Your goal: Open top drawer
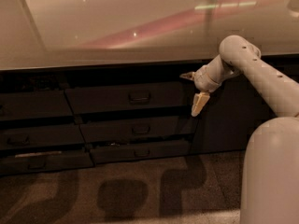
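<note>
The top drawer (103,99) is the wide dark-grey front under the counter, with a small loop handle (139,97) at its centre. Its front sits level with the neighbouring fronts. My gripper (192,90) hangs from the arm (254,73) just past the drawer's right end, at the drawer's height and to the right of the handle. It is open and holds nothing. One cream fingertip (199,104) points down and the other (187,75) points left.
A pale glossy counter (117,36) runs above the drawers. Two slimmer drawer fronts (140,129) (140,151) lie below the top drawer, and more fronts (28,105) stand to the left. A dark cabinet door (224,115) is behind the gripper. My pale base (271,171) fills the lower right.
</note>
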Robot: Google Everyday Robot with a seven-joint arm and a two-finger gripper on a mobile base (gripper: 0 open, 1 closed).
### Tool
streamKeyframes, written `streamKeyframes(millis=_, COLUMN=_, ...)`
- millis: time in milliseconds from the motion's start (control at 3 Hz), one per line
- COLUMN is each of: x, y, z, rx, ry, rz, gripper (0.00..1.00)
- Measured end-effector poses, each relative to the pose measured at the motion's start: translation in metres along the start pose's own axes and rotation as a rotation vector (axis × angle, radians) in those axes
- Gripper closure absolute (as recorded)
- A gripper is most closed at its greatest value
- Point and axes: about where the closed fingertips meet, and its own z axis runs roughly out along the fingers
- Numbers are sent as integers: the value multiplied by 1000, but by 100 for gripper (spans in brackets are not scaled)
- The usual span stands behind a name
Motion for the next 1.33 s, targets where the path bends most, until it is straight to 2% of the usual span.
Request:
streamKeyframes(millis=333, x=0, y=0, z=0, rx=0, ry=0, rz=0, gripper=0)
streamKeyframes(millis=667, x=16, y=-6, z=0, rx=-33, ry=6, rz=59, gripper=0)
streamKeyframes(millis=1000, x=16, y=-6, z=1, rx=-33, ry=6, rz=59, gripper=0)
streamKeyframes(millis=1333, x=12, y=-8, z=5, rx=-32, ry=78, rz=49, gripper=0)
